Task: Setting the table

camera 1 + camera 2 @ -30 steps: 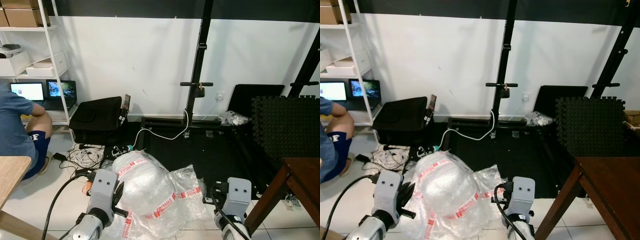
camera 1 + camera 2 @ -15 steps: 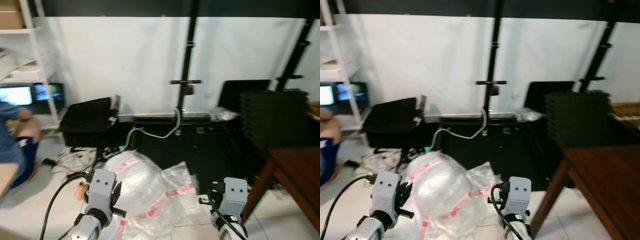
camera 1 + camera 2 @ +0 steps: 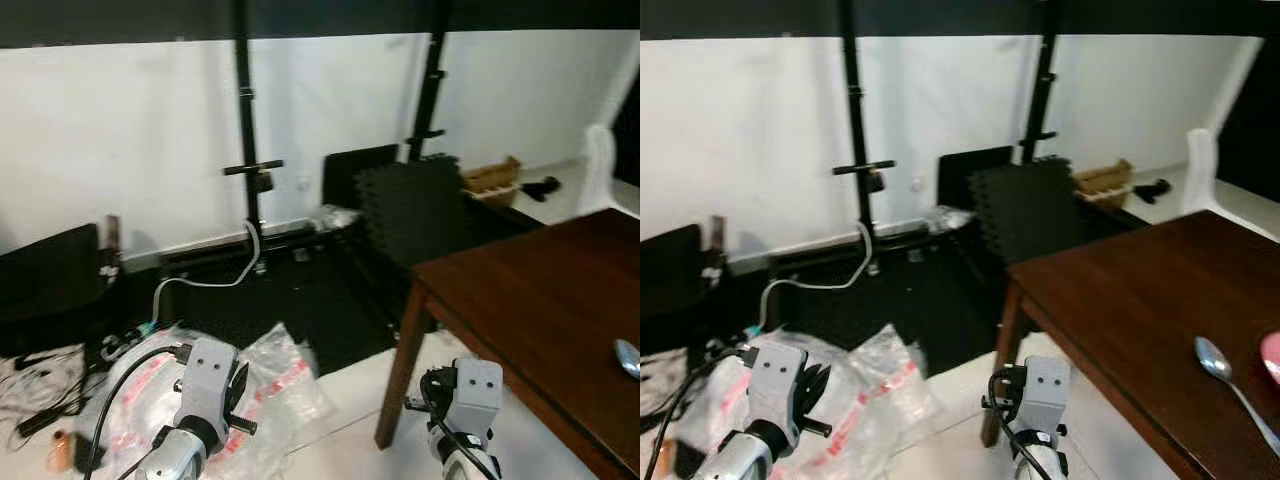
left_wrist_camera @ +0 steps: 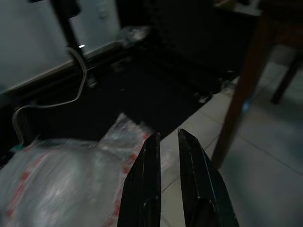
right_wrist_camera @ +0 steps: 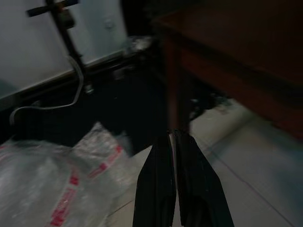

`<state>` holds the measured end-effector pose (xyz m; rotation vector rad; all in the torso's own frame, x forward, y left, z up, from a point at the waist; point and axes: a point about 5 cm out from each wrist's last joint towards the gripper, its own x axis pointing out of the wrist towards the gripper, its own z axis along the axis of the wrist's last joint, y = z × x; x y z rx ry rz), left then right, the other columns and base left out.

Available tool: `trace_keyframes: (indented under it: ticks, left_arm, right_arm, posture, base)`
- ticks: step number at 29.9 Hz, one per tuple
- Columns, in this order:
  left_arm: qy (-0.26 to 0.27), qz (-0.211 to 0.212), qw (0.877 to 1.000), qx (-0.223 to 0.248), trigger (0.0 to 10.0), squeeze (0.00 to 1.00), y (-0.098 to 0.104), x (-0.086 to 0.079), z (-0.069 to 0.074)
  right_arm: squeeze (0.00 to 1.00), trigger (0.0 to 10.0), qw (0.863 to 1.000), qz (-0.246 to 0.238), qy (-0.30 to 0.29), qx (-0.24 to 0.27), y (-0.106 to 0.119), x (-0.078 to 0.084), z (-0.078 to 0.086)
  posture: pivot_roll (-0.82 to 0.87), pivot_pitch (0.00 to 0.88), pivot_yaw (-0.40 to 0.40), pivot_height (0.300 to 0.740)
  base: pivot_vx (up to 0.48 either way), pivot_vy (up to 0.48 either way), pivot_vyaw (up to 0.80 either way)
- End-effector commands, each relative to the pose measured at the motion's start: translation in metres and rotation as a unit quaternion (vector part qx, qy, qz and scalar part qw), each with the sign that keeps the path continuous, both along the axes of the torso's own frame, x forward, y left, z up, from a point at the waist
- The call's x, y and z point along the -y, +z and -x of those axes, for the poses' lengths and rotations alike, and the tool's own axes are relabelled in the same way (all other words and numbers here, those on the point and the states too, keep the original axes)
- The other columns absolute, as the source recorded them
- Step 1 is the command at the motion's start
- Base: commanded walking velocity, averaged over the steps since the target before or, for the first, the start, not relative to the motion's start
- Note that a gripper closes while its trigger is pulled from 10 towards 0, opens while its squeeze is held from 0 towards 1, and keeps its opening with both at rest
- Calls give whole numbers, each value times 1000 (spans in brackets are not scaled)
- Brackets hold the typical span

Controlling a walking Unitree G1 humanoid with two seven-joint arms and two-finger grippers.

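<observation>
Spoon (image 3: 1230, 385) lies on the brown table (image 3: 1140, 300), well apart from both grippers. Left gripper (image 4: 168, 135) hangs slightly parted and right gripper (image 5: 171, 134) pressed closed, both empty, below the table's corner.

White wall (image 3: 120, 130), black rack posts (image 3: 243, 120), dark foam mats (image 3: 415, 205), pale tiled floor (image 3: 340, 440)
</observation>
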<state>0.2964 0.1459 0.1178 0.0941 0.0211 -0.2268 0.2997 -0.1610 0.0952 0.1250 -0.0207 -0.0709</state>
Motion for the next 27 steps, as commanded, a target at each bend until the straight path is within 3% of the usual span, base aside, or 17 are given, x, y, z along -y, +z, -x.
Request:
trace_keyframes:
  ticks: [1,27]
  left_arm:
    - [-1,-5,1000,-12,10000,0,-6,0,1]
    - [-1,-3,1000,-12,10000,0,-7,2,1]
  right_arm:
    - [0,10000,1000,-6,-4,-12,-6,1,3]
    - [0,10000,1000,-4,-1,-12,-5,2,2]
  posture:
    - [16,93,71,740]
    - [14,87,66,740]
  base:
    - [0,0,-800]
    - [0,0,-800]
